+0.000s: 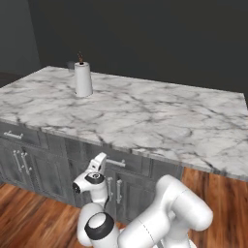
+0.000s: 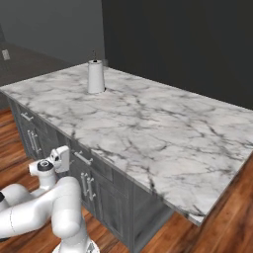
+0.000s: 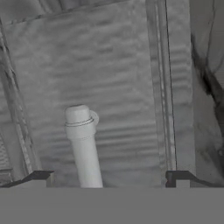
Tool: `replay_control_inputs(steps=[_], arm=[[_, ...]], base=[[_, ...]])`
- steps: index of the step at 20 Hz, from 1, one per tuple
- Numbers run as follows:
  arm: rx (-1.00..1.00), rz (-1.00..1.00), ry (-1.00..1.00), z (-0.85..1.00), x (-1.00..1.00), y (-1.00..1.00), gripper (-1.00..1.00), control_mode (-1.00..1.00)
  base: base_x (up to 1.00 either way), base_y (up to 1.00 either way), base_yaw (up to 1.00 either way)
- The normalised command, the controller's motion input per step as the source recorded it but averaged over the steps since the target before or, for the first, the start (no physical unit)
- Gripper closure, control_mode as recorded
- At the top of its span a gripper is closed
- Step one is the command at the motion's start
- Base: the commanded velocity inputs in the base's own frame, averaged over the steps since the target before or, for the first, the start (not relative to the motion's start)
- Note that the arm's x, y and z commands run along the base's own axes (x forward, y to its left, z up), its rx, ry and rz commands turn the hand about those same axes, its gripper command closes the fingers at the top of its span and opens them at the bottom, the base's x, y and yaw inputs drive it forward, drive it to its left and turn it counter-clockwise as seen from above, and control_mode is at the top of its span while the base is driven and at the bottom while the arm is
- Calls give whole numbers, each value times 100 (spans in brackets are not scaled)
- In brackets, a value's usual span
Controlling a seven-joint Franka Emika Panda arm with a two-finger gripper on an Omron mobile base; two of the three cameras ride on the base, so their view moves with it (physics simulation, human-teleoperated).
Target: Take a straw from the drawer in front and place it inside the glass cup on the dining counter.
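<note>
The dining counter (image 1: 145, 116) (image 2: 148, 128) is a white marble slab over dark grey cabinets. The drawer (image 1: 127, 163) (image 2: 94, 165) under its front edge is shut, and the straw is hidden. My gripper (image 1: 100, 161) (image 2: 63, 157) (image 3: 109, 177) hangs open right before the drawer front (image 3: 118, 74). In the hand view the drawer's silver bar handle (image 3: 83, 144) runs up between the two dark fingertips (image 3: 39, 177), nearer the left one and touching neither. A faint pale shape (image 1: 71, 64) behind the paper-towel roll may be the glass cup; it is too dim to tell.
A white paper-towel roll (image 1: 83, 80) (image 2: 96, 76) with a brown knob stands at the counter's far left. Taller cabinet doors (image 1: 22, 167) (image 2: 34, 143) with bar handles sit below the drawers. The floor (image 1: 29, 213) is wood planks, and dark walls stand behind.
</note>
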Motion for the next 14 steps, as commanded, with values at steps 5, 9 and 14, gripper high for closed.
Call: replay_control_inputs(steps=[5, 9, 14], arm=[[-1, 0, -8, -25, 0, -6, -100, -100], [0, 0, -7, -25, 0, 0, -100, -100], [0, 0, -6, -24, 0, 0, -100, -100]], base=[[0, 0, 0], [0, 0, 0], [0, 0, 0]])
